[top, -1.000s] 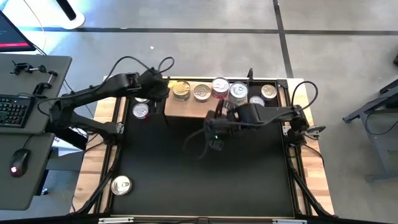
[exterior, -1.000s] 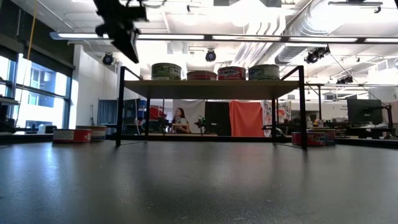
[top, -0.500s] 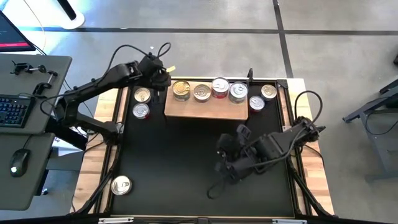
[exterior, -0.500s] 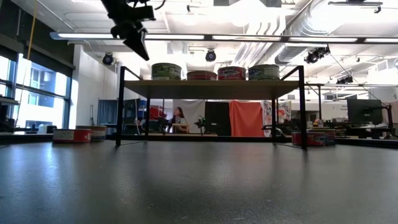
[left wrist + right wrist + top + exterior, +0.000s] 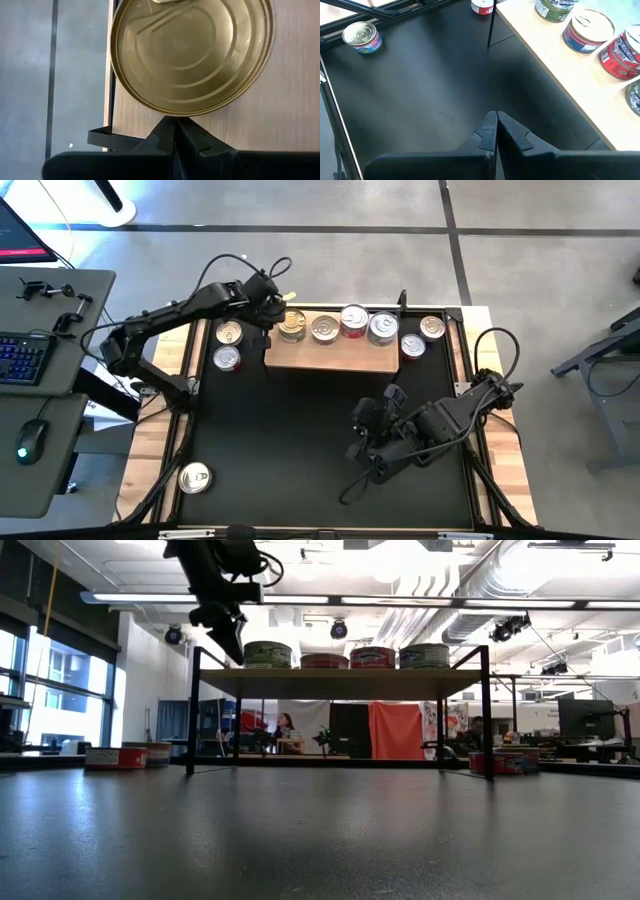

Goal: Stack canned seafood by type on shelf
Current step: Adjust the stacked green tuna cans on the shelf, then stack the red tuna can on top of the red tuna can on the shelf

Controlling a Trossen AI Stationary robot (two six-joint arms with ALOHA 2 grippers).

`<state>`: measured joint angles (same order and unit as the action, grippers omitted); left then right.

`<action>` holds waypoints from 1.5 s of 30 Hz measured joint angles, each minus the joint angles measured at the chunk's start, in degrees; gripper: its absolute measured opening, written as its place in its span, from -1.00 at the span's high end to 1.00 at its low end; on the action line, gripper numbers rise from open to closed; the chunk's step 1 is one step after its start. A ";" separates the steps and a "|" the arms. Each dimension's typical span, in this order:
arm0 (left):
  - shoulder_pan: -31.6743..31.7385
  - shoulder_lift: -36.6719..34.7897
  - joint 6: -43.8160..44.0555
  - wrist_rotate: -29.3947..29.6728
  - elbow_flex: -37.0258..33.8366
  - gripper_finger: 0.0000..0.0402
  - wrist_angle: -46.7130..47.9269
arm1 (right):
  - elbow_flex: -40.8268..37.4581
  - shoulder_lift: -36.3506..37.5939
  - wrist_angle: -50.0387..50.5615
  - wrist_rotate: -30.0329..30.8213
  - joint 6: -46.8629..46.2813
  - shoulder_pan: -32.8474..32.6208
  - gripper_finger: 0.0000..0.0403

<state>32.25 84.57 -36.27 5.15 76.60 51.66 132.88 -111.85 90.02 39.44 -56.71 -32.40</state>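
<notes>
Shelf: I see the light wooden shelf board on thin black legs (image 5: 330, 345) at the far side of the black mat (image 5: 300, 440); four short round tins stand in one row along its far edge, none on top of another.
Shelf row: gold-lidded tin (image 5: 291, 325) at the shelf's left end, silver-lidded tin (image 5: 324, 328) next, red-sided tin (image 5: 354, 319), then a second silver-lidded tin (image 5: 383, 327).
Left to do: two tins (image 5: 229, 333) just beside the shelf's left end, two more (image 5: 432, 328) just beside its right end, and one lone silver tin (image 5: 194, 477) well apart from the shelf at the mat's near left corner.
Left gripper (image 5: 176, 131): I have it right above the shelf's left end, beside the gold-lidded tin; jaws pressed together, holding nothing.
Right gripper (image 5: 496, 124): over bare mat, well in front of the shelf; jaws pressed together, empty.
Progress: I judge it under halfway; sorting by type looks hardly begun.
</notes>
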 joint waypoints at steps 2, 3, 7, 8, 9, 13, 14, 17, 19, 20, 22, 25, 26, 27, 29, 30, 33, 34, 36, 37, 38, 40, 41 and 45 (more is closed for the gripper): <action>0.00 0.53 0.00 0.02 0.00 1.00 0.04 | 0.00 0.00 0.00 0.00 0.04 0.00 1.00; 0.00 0.80 -0.08 0.02 0.00 1.00 0.04 | 0.00 0.00 0.00 0.02 0.12 0.00 1.00; 0.00 1.90 -0.46 0.04 0.02 1.00 0.07 | 0.00 0.00 0.00 0.02 1.11 0.00 1.00; 0.00 2.16 -0.42 -0.02 0.00 1.00 0.16 | 0.00 0.00 0.00 0.02 1.25 0.00 1.00; -0.02 2.36 -0.40 -0.04 0.02 1.00 0.30 | 0.00 0.00 0.00 0.03 1.25 0.00 1.00; -0.06 2.92 0.07 -0.60 0.00 1.00 0.61 | 0.00 0.00 0.00 0.15 1.36 0.00 1.00; -0.11 2.99 0.07 -0.70 0.00 1.00 0.52 | 0.00 0.00 0.00 0.22 1.40 0.00 1.00; -0.43 3.02 0.08 -1.02 0.00 1.00 0.43 | 0.00 0.00 0.00 0.24 1.47 0.00 1.00; -0.83 3.02 0.14 -1.71 0.00 1.00 0.43 | 0.00 0.00 0.00 0.50 1.58 0.00 1.00; -0.97 3.02 0.21 -2.00 0.00 1.00 0.43 | 0.00 0.00 0.00 0.66 1.62 0.00 1.00; -1.36 3.02 0.21 -2.48 0.00 1.00 0.39 | 0.00 0.00 0.00 0.98 1.66 0.00 1.00; -1.90 3.02 0.32 -2.58 0.00 1.00 -0.06 | 0.00 0.00 0.00 1.07 1.68 0.04 1.00; -2.05 3.02 0.88 -2.56 0.00 1.00 -0.50 | 0.00 0.00 0.00 1.07 1.66 0.04 1.00; -2.05 3.02 1.48 -2.59 0.00 1.00 -1.03 | 0.00 0.00 0.00 1.07 1.64 0.04 1.00; -2.05 3.02 2.70 -2.76 0.00 1.00 -2.13 | 0.00 0.00 0.00 1.07 1.66 0.04 1.00; -2.05 3.02 3.00 -3.05 0.00 1.00 -2.41 | 0.00 0.00 0.00 1.07 1.64 0.04 1.00; -2.08 3.02 3.21 -3.41 0.00 1.00 -2.43 | 0.00 0.00 0.00 1.07 1.51 0.04 1.00; -2.18 3.02 3.21 -3.41 0.00 1.00 -2.43 | 0.00 0.00 0.00 1.07 1.52 0.04 1.00; -2.41 3.02 3.23 -3.41 0.00 1.00 -2.58 | 0.00 0.00 0.00 1.07 1.51 0.04 1.00; -2.61 3.02 3.38 -3.41 0.00 1.00 -2.76 | 0.00 0.00 0.00 1.07 1.52 0.04 1.00; -2.81 3.03 3.92 -3.41 0.00 1.00 -3.08 | 0.00 0.00 0.00 1.07 1.53 0.04 1.00; -3.18 3.07 5.10 -3.41 0.00 1.00 -4.45 | 0.00 0.00 0.00 1.07 1.57 0.05 1.00; -3.34 3.07 5.35 -3.41 0.00 1.00 -5.22 | 0.00 0.00 0.00 1.09 1.57 0.04 1.00; -3.54 2.03 4.70 4.06 0.00 1.00 -4.83 | 0.00 0.00 0.00 1.09 1.64 0.07 1.00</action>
<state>28.71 86.60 -31.57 9.21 76.60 46.83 132.88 -111.85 90.02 40.53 -55.07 -32.34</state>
